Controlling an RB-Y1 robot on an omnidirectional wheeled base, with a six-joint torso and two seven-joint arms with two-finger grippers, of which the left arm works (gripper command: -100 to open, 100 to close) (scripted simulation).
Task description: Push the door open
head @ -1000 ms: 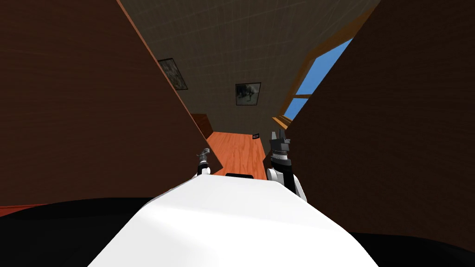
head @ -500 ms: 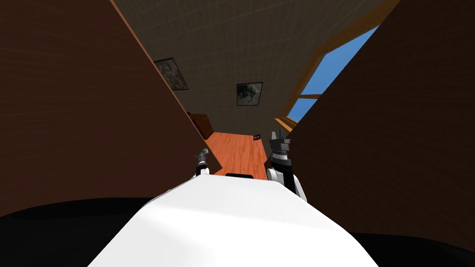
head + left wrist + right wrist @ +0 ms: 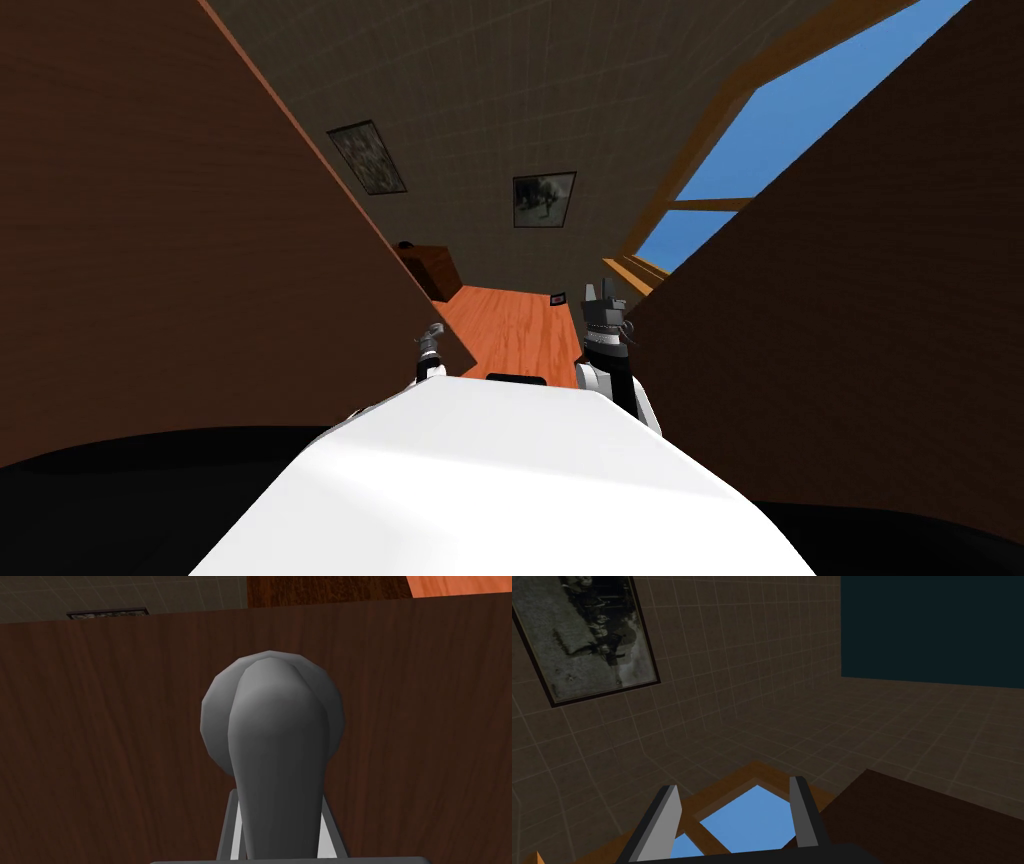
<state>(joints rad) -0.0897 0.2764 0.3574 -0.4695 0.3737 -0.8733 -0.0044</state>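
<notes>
The dark brown door stands along my left in the head view, swung away from a gap that shows the room beyond. Its grey lever handle rises from a round base on the dark wood panel. My left gripper is shut on that lever, a finger pressed to each side; in the head view the left gripper sits at the door's near edge. My right gripper is raised beside the brown wall on my right, and in its wrist view the right gripper is open and holds nothing.
A brown wall closes in on the right. Through the gap lies an orange wooden floor with a dark cabinet at its left and a small dark object. A window is at the right.
The door's edge has swung further left and the gap has widened, showing more window. My left gripper moved slightly left with the handle. The right gripper has kept its place.
</notes>
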